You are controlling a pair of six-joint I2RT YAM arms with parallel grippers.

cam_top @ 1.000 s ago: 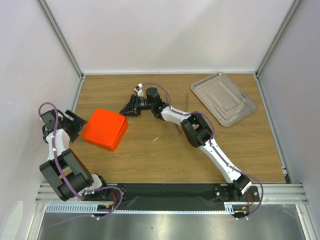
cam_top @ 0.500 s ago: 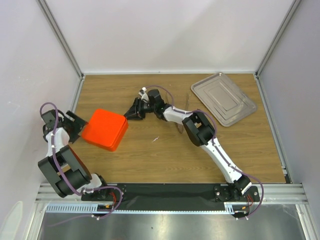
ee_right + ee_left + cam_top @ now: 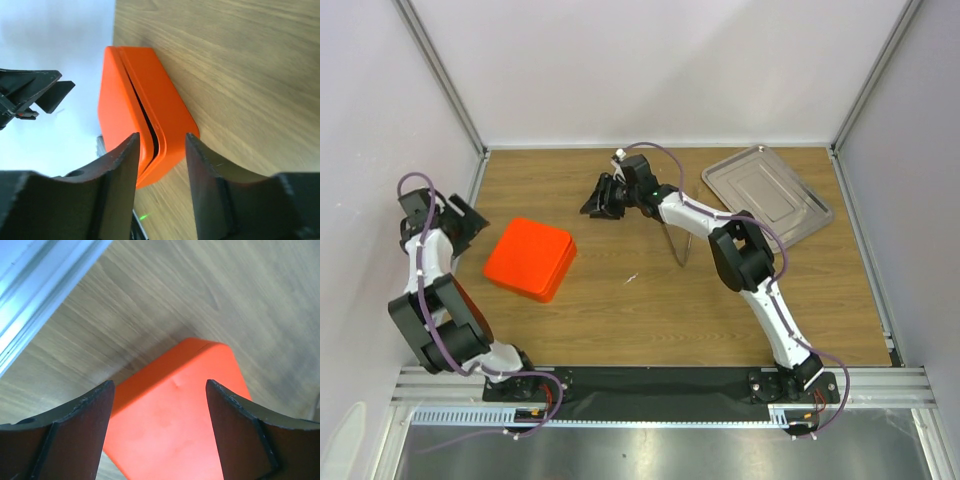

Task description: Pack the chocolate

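No chocolate shows in any view; it is hidden or out of view. The orange box (image 3: 528, 259) lies slightly ajar on the wooden table at the left, and also shows in the left wrist view (image 3: 185, 410) and the right wrist view (image 3: 145, 110). My left gripper (image 3: 467, 222) is open and empty, just left of the box and apart from it; its jaws (image 3: 159, 383) frame the lid. My right gripper (image 3: 593, 204) is open and empty (image 3: 161, 137), behind and to the right of the box, pointing at its seam.
Thin metal tongs (image 3: 675, 240) lie mid-table under the right arm. A metal tray (image 3: 767, 197) sits at the back right. A small pale scrap (image 3: 632, 278) lies near the centre. Frame rails and white walls bound the table.
My right gripper has drawn back from the box's far corner toward the back of the table. My left gripper has pulled away toward the back. The box has stayed put.
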